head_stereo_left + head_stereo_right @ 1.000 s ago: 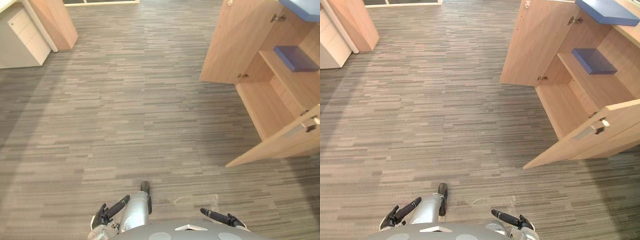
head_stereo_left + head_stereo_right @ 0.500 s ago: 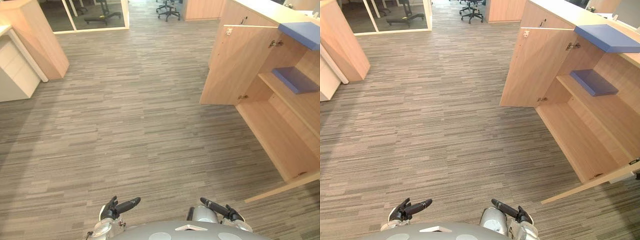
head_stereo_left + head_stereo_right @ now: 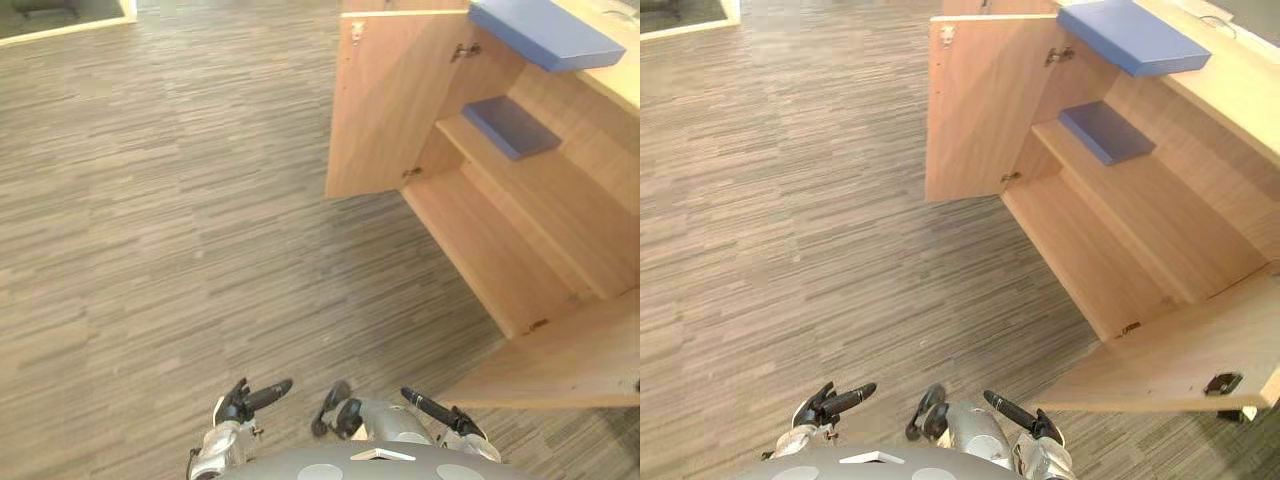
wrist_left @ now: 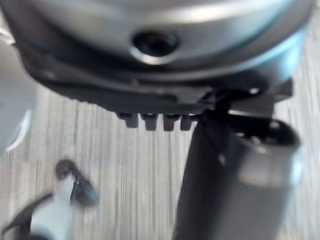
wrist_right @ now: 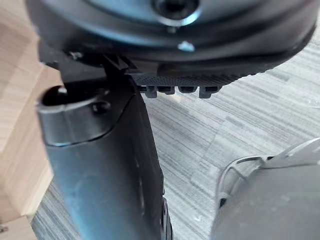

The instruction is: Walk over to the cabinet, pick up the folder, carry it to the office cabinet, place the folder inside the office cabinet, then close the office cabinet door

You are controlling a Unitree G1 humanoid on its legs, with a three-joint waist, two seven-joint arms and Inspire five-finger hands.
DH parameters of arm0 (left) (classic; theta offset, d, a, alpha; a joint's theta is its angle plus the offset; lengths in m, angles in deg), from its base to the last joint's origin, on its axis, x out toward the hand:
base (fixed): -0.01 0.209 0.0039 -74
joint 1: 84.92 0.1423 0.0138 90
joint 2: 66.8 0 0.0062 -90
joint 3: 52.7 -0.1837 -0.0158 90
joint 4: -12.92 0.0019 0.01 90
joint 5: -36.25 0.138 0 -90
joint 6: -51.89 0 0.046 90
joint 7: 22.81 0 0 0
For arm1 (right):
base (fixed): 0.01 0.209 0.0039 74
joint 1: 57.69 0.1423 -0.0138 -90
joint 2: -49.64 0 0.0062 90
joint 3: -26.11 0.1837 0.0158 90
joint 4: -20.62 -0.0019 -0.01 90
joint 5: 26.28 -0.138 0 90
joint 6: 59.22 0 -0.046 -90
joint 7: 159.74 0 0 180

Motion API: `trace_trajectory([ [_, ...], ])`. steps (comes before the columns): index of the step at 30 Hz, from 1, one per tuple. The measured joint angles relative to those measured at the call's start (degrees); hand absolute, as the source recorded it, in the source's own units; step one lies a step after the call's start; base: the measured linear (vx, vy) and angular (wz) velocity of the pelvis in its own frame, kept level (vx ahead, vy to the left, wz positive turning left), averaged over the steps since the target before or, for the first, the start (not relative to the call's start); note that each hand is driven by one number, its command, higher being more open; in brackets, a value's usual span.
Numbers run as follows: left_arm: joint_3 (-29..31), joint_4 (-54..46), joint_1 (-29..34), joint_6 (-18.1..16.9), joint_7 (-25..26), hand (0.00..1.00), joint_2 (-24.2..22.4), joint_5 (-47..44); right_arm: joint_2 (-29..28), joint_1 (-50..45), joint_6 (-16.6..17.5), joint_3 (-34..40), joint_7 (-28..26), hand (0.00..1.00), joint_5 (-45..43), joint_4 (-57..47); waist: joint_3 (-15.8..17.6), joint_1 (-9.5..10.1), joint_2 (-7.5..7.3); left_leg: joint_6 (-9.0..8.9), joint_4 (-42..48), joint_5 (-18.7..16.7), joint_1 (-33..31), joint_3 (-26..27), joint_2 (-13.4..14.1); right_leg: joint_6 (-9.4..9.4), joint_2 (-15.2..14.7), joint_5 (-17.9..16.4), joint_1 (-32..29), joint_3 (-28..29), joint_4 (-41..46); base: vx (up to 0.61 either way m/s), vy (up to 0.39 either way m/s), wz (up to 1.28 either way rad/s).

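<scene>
Wood office cabinet open, blue folder on shelf; left robot hand, right robot hand loose, empty.

Floor: matt grey-brown, finely striped, slightly rough-looking, all across the left of the frame.
Cabinet: pale wood-grain board, smooth and matt, at the right.
Far door: same pale board, satin.
Hinge: small, bright metal.
Top folder: blue, smooth, matt.
Shelf folder: duller blue, matt.
My left hand, my right hand: dark plastic, faint sheen.
</scene>
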Motion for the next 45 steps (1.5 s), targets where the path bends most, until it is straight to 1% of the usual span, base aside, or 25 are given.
trace_trajectory([
  [1,0.47,-0.09,0.03,-0.07,-0.34,1.00,-0.27,-0.29,0.07,0.11,0.01,0.01,-0.09,1.00,-0.07,0.38,-0.41,0.44,0.74,0.54,11.67,1.97,-4.24,-0.73,2.45,0.17,2.21,-0.02,3.02,2.51,-2.39,0.22,-0.121,-0.97],
  [3,0.46,-0.57,0.18,-0.37,-0.40,1.00,0.13,-0.37,0.29,0.92,-0.07,-0.44,-0.05,1.00,-0.06,2.06,-0.52,0.83,1.33,1.76,24.66,2.18,-10.59,-0.63,5.98,0.65,4.57,-0.28,7.97,7.55,-5.60,0.26,-0.106,-1.16],
  [7,-0.46,-3.06,0.19,-1.67,-0.27,1.00,0.65,-0.50,0.90,2.50,-0.24,-1.27,0.17,1.00,0.22,3.66,0.80,2.16,1.25,4.55,22.94,-1.09,-19.45,-1.52,6.31,1.53,5.06,-0.04,13.99,17.27,-8.79,0.19,0.050,-1.27],
  [9,-0.42,-4.82,0.17,-2.48,0.40,1.00,0.45,-1.95,1.23,3.06,-0.72,-1.28,0.73,1.00,0.25,4.92,1.33,3.17,1.04,4.48,12.11,-3.60,-23.41,-5.09,3.23,1.84,4.62,0.35,16.36,22.29,-9.68,0.22,0.159,-1.29],
  [10,0.10,-5.65,-0.07,-2.70,1.26,1.00,0.01,-3.12,0.96,3.19,-0.90,-1.66,1.15,1.00,0.26,4.66,2.38,3.54,0.34,3.81,0.46,-4.21,-25.06,-10.49,-1.11,2.47,3.63,0.05,17.71,25.34,-10.21,0.21,0.193,-1.07],
  [11,0.49,-5.82,-0.01,-2.71,1.67,1.00,-0.29,-3.16,0.90,3.23,-0.90,-2.15,1.24,1.00,0.28,4.62,2.57,3.65,0.08,3.32,-5.31,-3.96,-25.50,-13.40,-2.99,2.78,3.21,-0.14,17.60,26.49,-10.41,0.23,0.253,-1.09],
  [12,1.37,-5.81,-0.04,-2.62,2.08,1.00,-0.50,-3.17,0.84,3.30,-0.90,-3.06,1.26,1.00,0.27,4.46,2.94,3.65,-0.21,1.64,-18.05,-2.37,-25.48,-20.36,-6.25,3.86,2.65,-0.69,18.19,28.74,-11.11,0.21,0.251,-0.96],
  [13,2.36,-5.77,-0.29,-2.59,2.38,1.00,-0.50,-3.32,0.86,3.19,-0.91,-4.23,1.32,1.00,0.27,3.59,3.47,3.68,-0.08,1.56,-26.23,-0.18,-25.65,-24.68,-7.57,5.01,2.33,-1.38,19.13,31.13,-11.13,0.17,0.204,-0.86],
  [15,3.89,-5.77,0.40,-2.57,3.44,1.00,-0.89,-3.58,1.02,2.80,-0.92,-5.87,1.54,1.00,0.32,2.57,3.64,3.71,0.11,1.36,-30.85,1.62,-25.98,-26.86,-8.11,6.41,1.82,-2.24,20.25,34.38,-10.92,0.33,0.314,-0.95],
  [18,5.09,-5.73,2.53,-2.39,4.37,1.00,-1.44,-3.64,0.99,0.61,-0.84,-7.53,1.54,1.00,0.54,0.49,2.13,5.31,0.90,0.05,-26.04,9.83,-26.44,-25.96,-9.45,11.38,-1.15,-5.37,21.73,40.70,-9.39,0.44,0.403,-1.14],
  [19,5.56,-5.75,2.40,-2.37,4.39,1.00,-1.17,-4.48,0.26,0.62,-0.95,-7.22,1.36,1.00,1.22,0.29,1.82,5.36,-0.55,1.93,-22.66,8.06,-26.78,-22.40,-10.56,13.22,-3.96,-6.67,20.03,42.08,-6.10,0.47,0.404,-1.00],
  [21,5.60,-5.68,1.96,-2.40,4.80,1.00,-1.24,-5.31,0.15,0.55,-1.04,-5.60,0.62,1.00,2.68,0.09,1.59,5.53,-0.60,4.77,-19.75,4.73,-26.33,-18.09,-11.69,14.94,-6.56,-7.84,16.08,43.02,2.61,0.40,0.398,-0.83],
  [23,5.40,-5.70,1.72,-2.41,4.83,1.00,-1.34,-5.32,0.10,0.98,-1.14,-4.11,0.33,1.00,2.66,-0.01,1.35,5.25,-0.62,6.67,-19.95,2.93,-23.72,-14.91,-13.19,14.87,-9.24,-7.76,12.14,41.58,12.13,0.29,0.384,-0.74],
  [24,4.07,-5.65,1.63,-2.40,4.81,1.00,-1.13,-5.39,0.17,0.99,-1.21,-2.34,-0.21,1.00,2.69,-0.07,1.35,5.14,-0.61,8.61,-20.66,1.32,-20.61,-12.04,-14.71,12.90,-12.75,-6.30,8.35,37.96,22.53,0.17,0.271,-0.50],
  [25,3.30,-5.59,1.62,-2.40,4.75,1.00,-0.52,-5.40,0.20,1.04,-1.27,-1.85,-0.32,1.00,2.60,0.01,1.36,5.12,-0.60,9.20,-21.14,0.83,-18.94,-11.24,-15.44,11.12,-14.44,-4.98,7.16,35.81,26.51,0.24,0.376,-0.66],
  [26,1.80,-4.90,1.65,-2.41,4.13,1.00,-0.19,-5.28,0.59,1.02,-1.12,-0.71,-0.12,1.00,2.75,0.03,1.33,4.76,-0.20,10.64,-22.44,-0.05,-14.56,-9.29,-16.45,9.41,-18.67,-3.00,6.00,30.23,33.57,0.20,0.298,-0.48],
  [28,1.08,-3.70,1.87,-2.47,3.72,1.00,0.54,-4.98,0.94,0.76,-1.00,-0.54,-0.08,1.00,2.82,0.27,1.34,4.37,0.48,11.29,-24.74,-0.45,-10.05,-8.30,-16.80,8.96,-20.64,-3.64,5.96,26.05,36.80,0.18,0.240,-0.39],
  [30,1.01,-1.84,1.83,-2.44,3.13,1.00,1.42,-4.77,0.92,0.87,-1.00,-1.04,-0.15,1.00,3.86,0.45,0.53,3.40,0.81,11.42,-28.86,-0.54,-5.97,-7.57,-16.13,9.72,-19.62,-5.44,4.04,23.04,36.37,0.14,0.149,-0.34],
  [33,0.94,-0.22,1.73,-2.40,2.50,1.00,1.53,-4.78,0.63,1.45,-0.86,-1.27,-0.39,1.00,3.80,0.36,0.52,2.43,0.94,10.81,-31.99,-1.57,-4.19,-7.58,-14.53,11.47,-15.32,-6.77,0.16,21.81,25.83,0.06,0.013,-0.19],
  [36,1.89,0.54,2.36,-0.96,2.12,1.00,0.50,-5.15,0.16,1.61,-0.92,-2.11,-0.16,1.00,3.74,-0.04,0.86,2.16,0.05,9.19,-32.74,-2.59,-2.93,-7.92,-13.67,13.85,-12.23,-4.94,-1.52,22.65,12.09,0.12,-0.145,-0.02],
  [37,1.87,0.49,2.39,-1.03,1.97,1.00,0.63,-4.79,0.15,1.27,-0.96,-3.10,-0.26,1.00,3.80,-0.41,0.83,1.97,-0.52,7.92,-32.83,-3.32,-2.29,-8.81,-13.63,14.11,-11.23,-0.84,-0.65,24.31,8.09,0.16,-0.212,0.26],
  [38,1.77,0.52,2.43,-1.04,1.82,1.00,0.69,-4.76,-0.15,0.91,-0.93,-3.33,-0.27,1.00,3.77,-0.55,0.53,1.94,-1.43,7.42,-32.97,-3.55,-1.90,-9.57,-13.58,12.94,-10.75,0.90,0.05,24.38,7.47,0.21,-0.240,0.35],
  [40,1.91,-0.15,3.15,-1.09,1.48,1.00,-0.91,-4.70,0.51,0.26,-0.94,-3.30,-0.24,1.00,3.94,-1.09,-0.43,1.98,0.14,5.17,-35.67,-3.29,-0.10,-12.06,-12.03,10.78,-9.08,-1.78,0.92,21.89,7.63,0.25,-0.233,0.36],
  [42,2.71,-0.21,3.21,-1.08,0.79,1.00,-1.50,-4.71,0.47,0.00,-1.01,-3.31,-0.20,1.00,4.03,-1.40,-0.79,1.91,0.69,4.55,-36.12,-3.32,0.55,-14.31,-10.48,10.06,-7.71,-3.78,2.44,19.84,7.57,0.27,-0.197,0.49],
  [45,3.52,-1.18,3.74,-0.96,-0.55,1.00,-1.90,-4.86,0.32,-0.48,-1.15,-3.28,-0.13,1.00,4.88,-1.37,-1.08,1.89,0.96,1.51,-29.31,-5.27,-0.80,-17.09,-7.04,8.99,-5.05,-5.24,7.88,15.55,4.56,0.27,-0.153,0.55],
])
